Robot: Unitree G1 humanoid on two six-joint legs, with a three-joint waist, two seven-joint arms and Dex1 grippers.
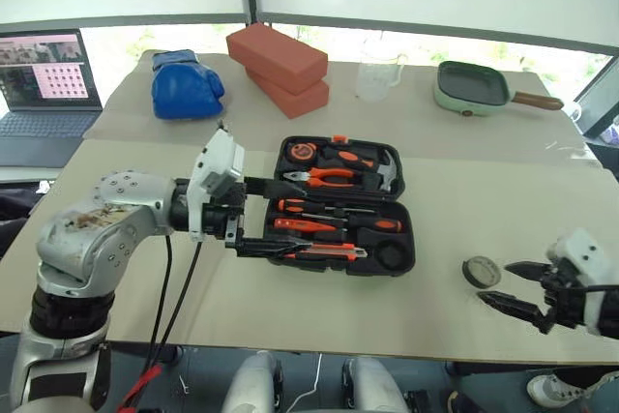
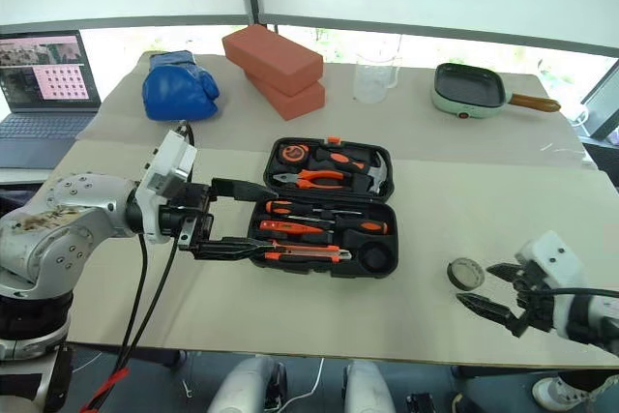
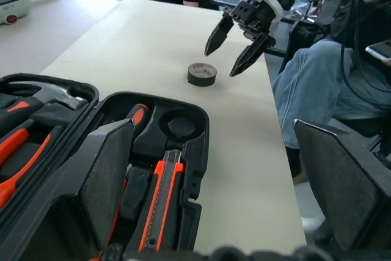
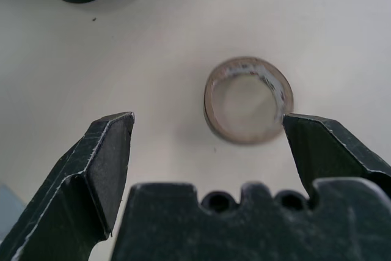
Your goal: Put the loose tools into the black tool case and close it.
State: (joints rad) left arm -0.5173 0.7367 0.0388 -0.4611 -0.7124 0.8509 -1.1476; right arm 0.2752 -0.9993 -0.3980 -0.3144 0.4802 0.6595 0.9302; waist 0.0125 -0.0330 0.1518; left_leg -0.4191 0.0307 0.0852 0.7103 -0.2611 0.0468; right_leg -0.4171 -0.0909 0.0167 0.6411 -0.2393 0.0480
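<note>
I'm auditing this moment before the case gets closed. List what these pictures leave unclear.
- Tool case: its near left corner is hidden behind the left gripper in the head views.
- Tape roll: whether the right gripper touches it; one fingertip overlaps its rim in the right wrist view.
- Laptop: cut by the picture's left edge, its screen too small to read.

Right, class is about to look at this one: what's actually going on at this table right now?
A humanoid robot is packing loose tools into the open black tool case. The screwdrivers and utility knife already lie in its recesses. One item is left out: the small tape roll, flat on the table to the case's right. The right gripper hangs open just beside it, ready to take it. The left gripper is open and empty at the case's left edge.
</note>
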